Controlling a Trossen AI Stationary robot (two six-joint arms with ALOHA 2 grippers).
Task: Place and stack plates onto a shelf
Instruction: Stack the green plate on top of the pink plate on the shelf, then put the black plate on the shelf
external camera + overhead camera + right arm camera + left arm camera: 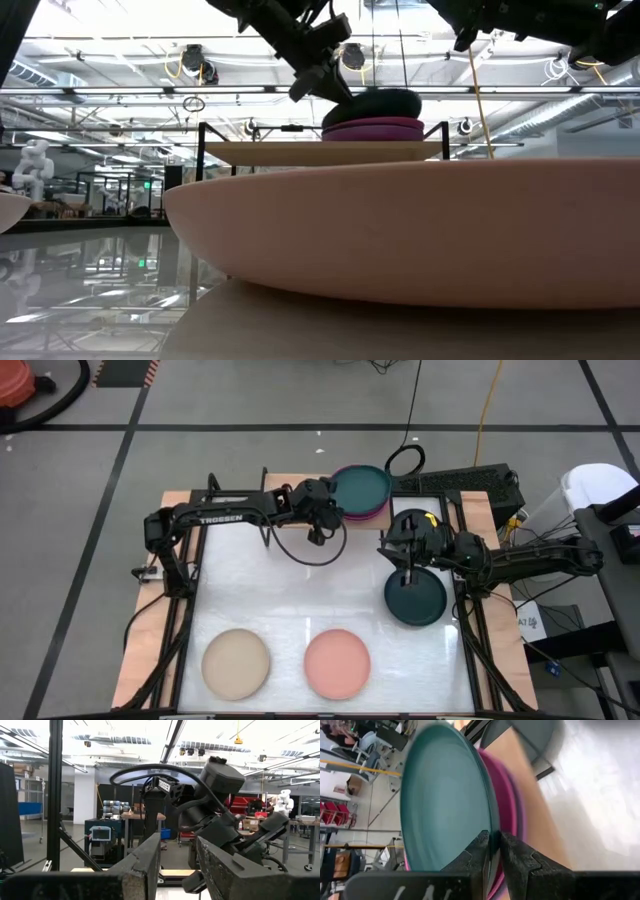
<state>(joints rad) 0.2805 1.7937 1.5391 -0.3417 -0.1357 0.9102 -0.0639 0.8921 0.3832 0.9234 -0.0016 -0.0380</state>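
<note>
My left gripper (330, 500) (494, 851) reaches over the shelf (320, 152) at the table's far edge and is shut on a dark teal plate (361, 487) (445, 795). That plate lies on top of a magenta plate (506, 805) (372, 129), with a purple one (366, 516) under it. My right gripper (392, 545) (177, 865) is open and level, with nothing between its fingers. It hovers over the far rim of a second dark teal plate (416, 598) that lies flat on the table. The beige plate (236, 662) and the salmon plate (337, 663) (400, 240) lie near the front edge. My left gripper pinches the teal plate's rim (492, 822) on its left side between the two fingers, one finger (475, 852) over the hollow and one finger (517, 855) outside. The fingers slant down from the table's left. The plate rests on the magenta plate on the shelf.
The shelf's left half (260, 152) is bare board. White table between the shelf and the two front plates is free. Cables and a black box (470, 482) lie beyond the far right corner.
</note>
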